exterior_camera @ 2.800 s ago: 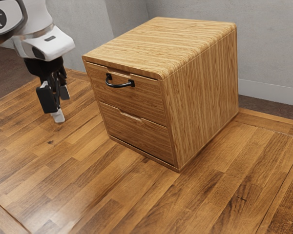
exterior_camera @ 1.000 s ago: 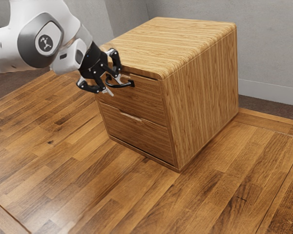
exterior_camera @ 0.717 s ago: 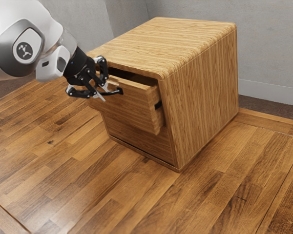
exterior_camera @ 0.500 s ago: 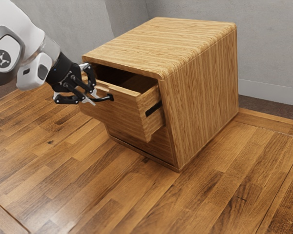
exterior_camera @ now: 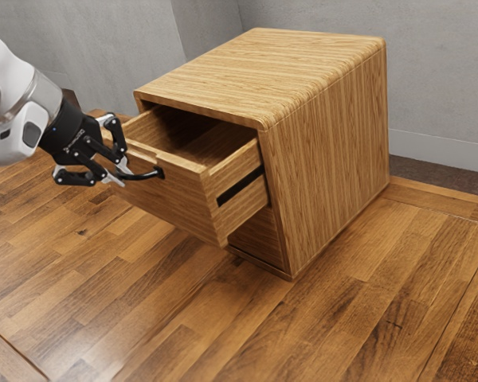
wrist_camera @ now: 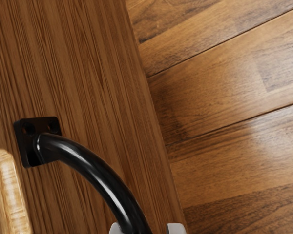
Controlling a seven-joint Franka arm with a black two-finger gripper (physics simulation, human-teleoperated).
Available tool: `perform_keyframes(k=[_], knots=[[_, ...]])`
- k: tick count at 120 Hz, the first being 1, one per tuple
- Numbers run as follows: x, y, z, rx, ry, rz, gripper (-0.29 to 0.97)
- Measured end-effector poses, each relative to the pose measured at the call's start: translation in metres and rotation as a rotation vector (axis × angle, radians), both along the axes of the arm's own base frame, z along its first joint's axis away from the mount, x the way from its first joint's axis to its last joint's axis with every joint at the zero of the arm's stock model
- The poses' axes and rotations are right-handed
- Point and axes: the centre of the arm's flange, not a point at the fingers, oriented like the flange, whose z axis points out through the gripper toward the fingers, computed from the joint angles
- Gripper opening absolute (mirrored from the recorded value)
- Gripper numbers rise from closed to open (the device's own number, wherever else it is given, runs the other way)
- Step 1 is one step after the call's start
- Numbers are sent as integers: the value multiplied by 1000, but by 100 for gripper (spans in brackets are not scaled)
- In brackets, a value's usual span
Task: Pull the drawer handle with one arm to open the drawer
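A wooden two-drawer cabinet stands on the plank floor. Its top drawer is pulled far out toward the exterior view's left, and its inside is bare. My gripper sits at the drawer's front, shut on the black curved handle. In the wrist view the handle runs from its square mounting plate on the drawer front down between my fingertips. The lower drawer is closed and largely hidden under the open one.
Wooden floor spreads out in front of the cabinet and to both sides. A grey wall with a white baseboard rises behind the cabinet. My white arm comes in from the exterior view's left edge.
My gripper went from hanging above the floor to the handle and closed on it. Since then it has moved toward the exterior view's left, drawing the top drawer steadily further out.
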Motion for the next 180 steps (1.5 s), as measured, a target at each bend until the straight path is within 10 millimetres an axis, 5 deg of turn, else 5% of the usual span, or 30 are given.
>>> perform_keyframes(k=[57, 180], knots=[[-23, 11, -6, -19, 6, 20, 6], [-103, 13, -14, -72, -2, 14, 4]])
